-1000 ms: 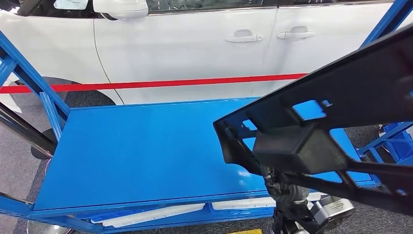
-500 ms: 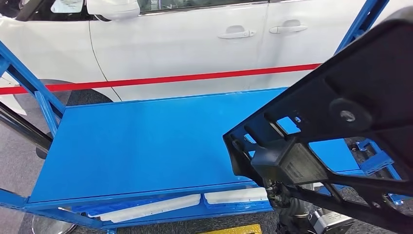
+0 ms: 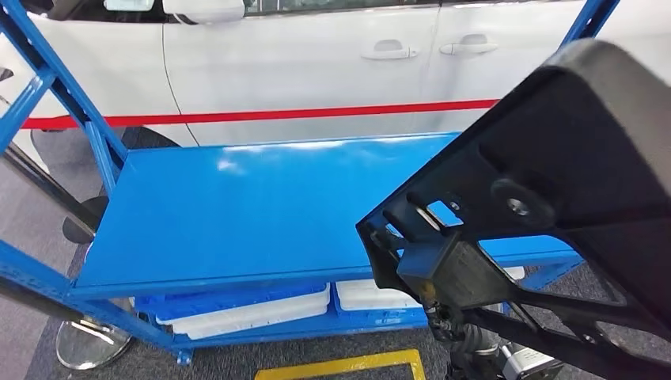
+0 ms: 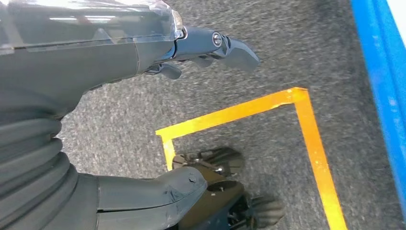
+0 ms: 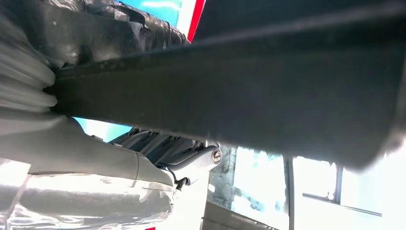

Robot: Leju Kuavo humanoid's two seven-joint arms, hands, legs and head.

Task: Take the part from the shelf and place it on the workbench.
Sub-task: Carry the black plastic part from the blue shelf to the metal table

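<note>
- At about 4 o'clock in the head view, the black part (image 3: 570,190) is off the shelf and up in the air, so pickup looks done.
- Right hand (image 5: 119,139) has its fingers clamped on it.
- Left hand (image 4: 158,110) hangs over the floor, fingers apart, holding nothing.
- Still left, I'd say: setting it on the workbench, away from the blue shelf at 9 o'clock.

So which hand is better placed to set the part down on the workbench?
The right hand: it already grips the black part, held above the blue shelf. The left hand hangs empty over the floor.
</note>
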